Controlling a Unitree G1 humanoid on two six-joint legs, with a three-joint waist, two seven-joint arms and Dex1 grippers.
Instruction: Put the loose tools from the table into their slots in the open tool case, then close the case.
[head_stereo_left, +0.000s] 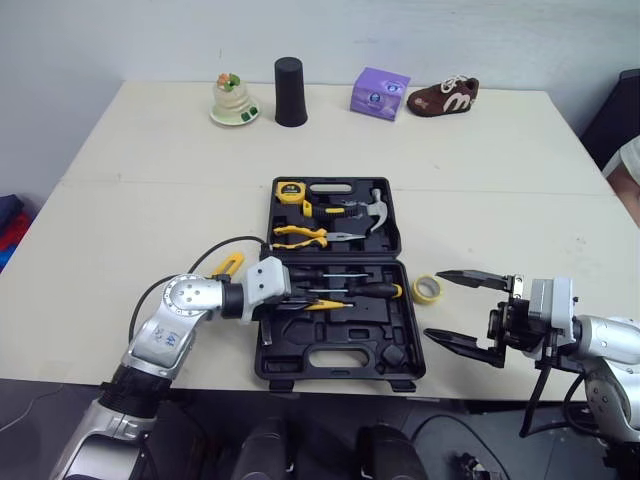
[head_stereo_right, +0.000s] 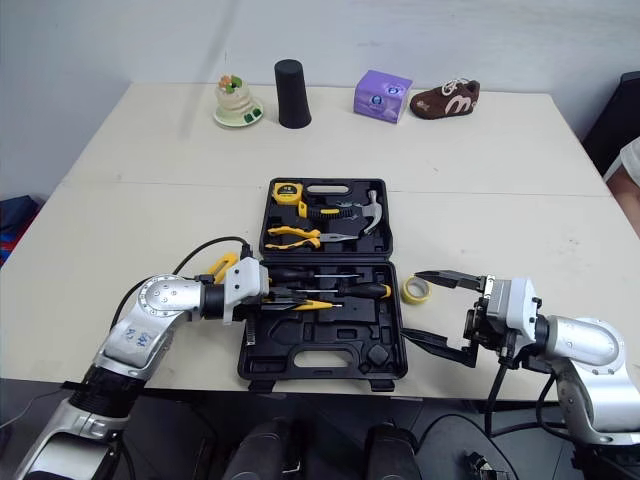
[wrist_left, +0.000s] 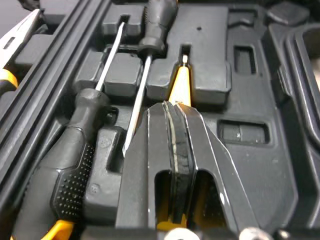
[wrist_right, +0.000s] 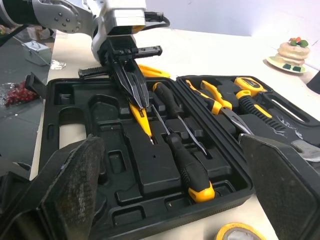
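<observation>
Case (head_stereo_left: 330, 355) open. Left claw (wrist_right: 136, 97) clamped on yellow screwdriver (wrist_right: 143, 121) over slot. Right claw (head_stereo_left: 436, 303) wide open, empty. Outstanding: tape roll (head_stereo_left: 427, 289) at 3 o'clock, yellow-handled tool (head_stereo_left: 228, 265) at 9 o'clock, closing.

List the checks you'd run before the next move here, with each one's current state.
1. Left gripper shut on yellow screwdriver: ok.
2. Screwdriver seated in its slot: cannot tell.
3. Right gripper open, ready for the tape roll: ok.
4. Tape roll stowed: not ok, it lies on the table right of the tool case.
5. Yellow-handled tool stowed: not ok, on the table left of the case.
6. Case lid open: ok.
</observation>
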